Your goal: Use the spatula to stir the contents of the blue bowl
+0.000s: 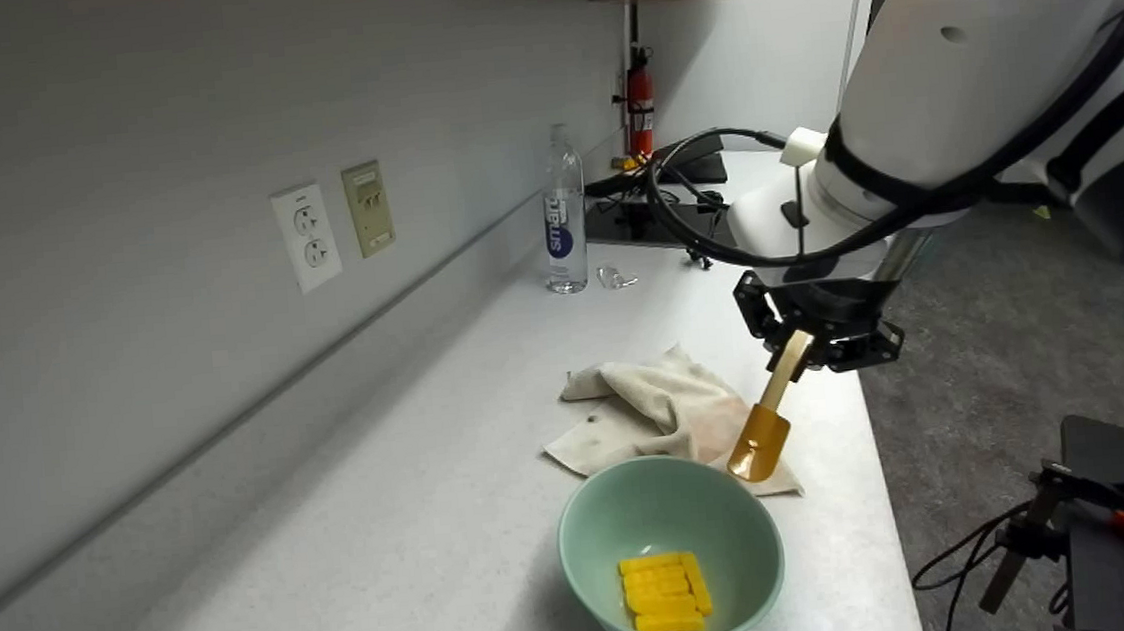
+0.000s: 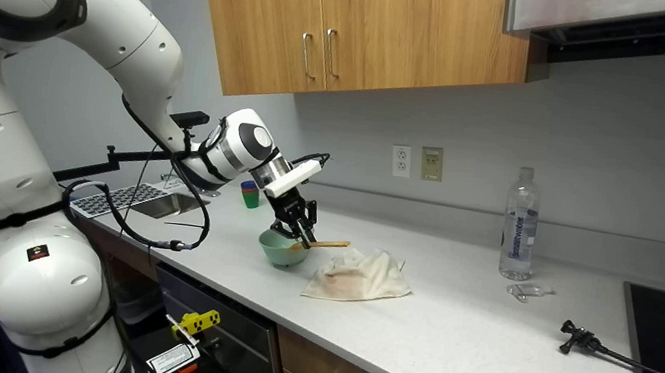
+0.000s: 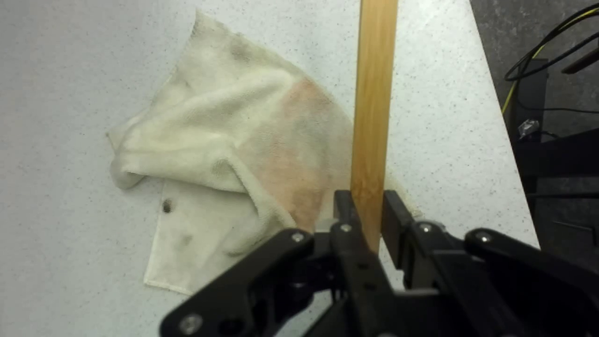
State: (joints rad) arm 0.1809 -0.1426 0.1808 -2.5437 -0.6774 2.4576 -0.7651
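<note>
My gripper (image 1: 802, 361) is shut on the wooden handle of the spatula (image 1: 760, 440). The handle also shows between the fingers (image 3: 367, 199) in the wrist view, where the spatula (image 3: 374, 93) runs up out of the picture and its head is out of view. In an exterior view the orange-brown head hangs tilted down near the bowl's rim, in front of the cloth. The blue-green bowl (image 1: 737, 562) stands on the counter with several yellow pieces (image 1: 662, 593) on its bottom. In an exterior view the gripper (image 2: 304, 243) is just above and beside the bowl (image 2: 279, 257). The bowl is out of the wrist view.
A crumpled cloth (image 1: 644, 404) lies behind the bowl. A water bottle (image 1: 565, 220) stands near the wall. Stacked cups (image 2: 250, 194) and a sink (image 2: 124, 197) are further along the counter (image 2: 452, 344). A cabinet (image 2: 375, 29) hangs above; the counter's front edge is close.
</note>
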